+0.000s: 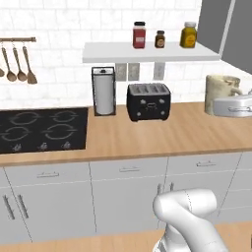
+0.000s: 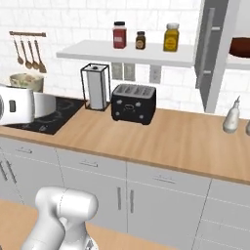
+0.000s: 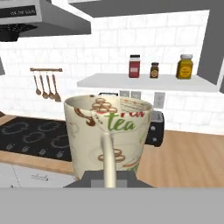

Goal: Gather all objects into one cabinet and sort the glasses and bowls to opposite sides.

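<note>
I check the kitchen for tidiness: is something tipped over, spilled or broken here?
Nothing stands out. The toaster and paper towel holder stand upright on the counter, three jars upright on the shelf; the gripper holds a cup upright.

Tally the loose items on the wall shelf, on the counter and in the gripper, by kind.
Jars on the shelf: 3 (red, small dark, yellow)
Toaster: 1
Paper towel holder: 1
White spouted bottles: 2
Beige cup held in the gripper: 1
Total: 8
</note>
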Tool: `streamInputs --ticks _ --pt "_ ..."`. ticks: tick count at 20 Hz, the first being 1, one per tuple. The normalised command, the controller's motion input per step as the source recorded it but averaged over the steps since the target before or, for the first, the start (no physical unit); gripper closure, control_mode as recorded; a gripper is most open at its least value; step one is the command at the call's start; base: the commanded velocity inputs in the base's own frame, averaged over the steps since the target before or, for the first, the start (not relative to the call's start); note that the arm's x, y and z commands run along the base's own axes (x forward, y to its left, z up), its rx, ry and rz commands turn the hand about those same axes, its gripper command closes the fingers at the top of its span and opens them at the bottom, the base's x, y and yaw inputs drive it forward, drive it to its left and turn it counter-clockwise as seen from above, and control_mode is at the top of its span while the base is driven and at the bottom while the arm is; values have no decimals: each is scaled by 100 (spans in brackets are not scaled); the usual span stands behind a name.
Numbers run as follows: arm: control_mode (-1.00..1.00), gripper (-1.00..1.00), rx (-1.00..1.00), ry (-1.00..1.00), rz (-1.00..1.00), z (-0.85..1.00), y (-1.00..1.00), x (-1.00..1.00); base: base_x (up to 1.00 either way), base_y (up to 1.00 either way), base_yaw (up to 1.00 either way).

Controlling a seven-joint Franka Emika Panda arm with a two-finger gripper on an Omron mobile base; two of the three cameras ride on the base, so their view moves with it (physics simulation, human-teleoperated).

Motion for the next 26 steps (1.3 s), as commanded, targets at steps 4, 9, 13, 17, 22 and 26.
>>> streamInputs --ticks 4,9,13,17,22,26 --pt "100 100 0 0 0 0 0 0 0 -90 -15" --pt "100 100 0 0 0 0 0 0 -31 -64 -9" --pt "100 100 0 0 0 0 0 0 -65 -59 -7" --pt "100 100 0 0 0 0 0 0 -49 -72 -8" --pt "100 100 0 0 0 0 0 0 0 -100 -7" --pt "100 100 0 0 0 0 0 0 -4 -81 -5"
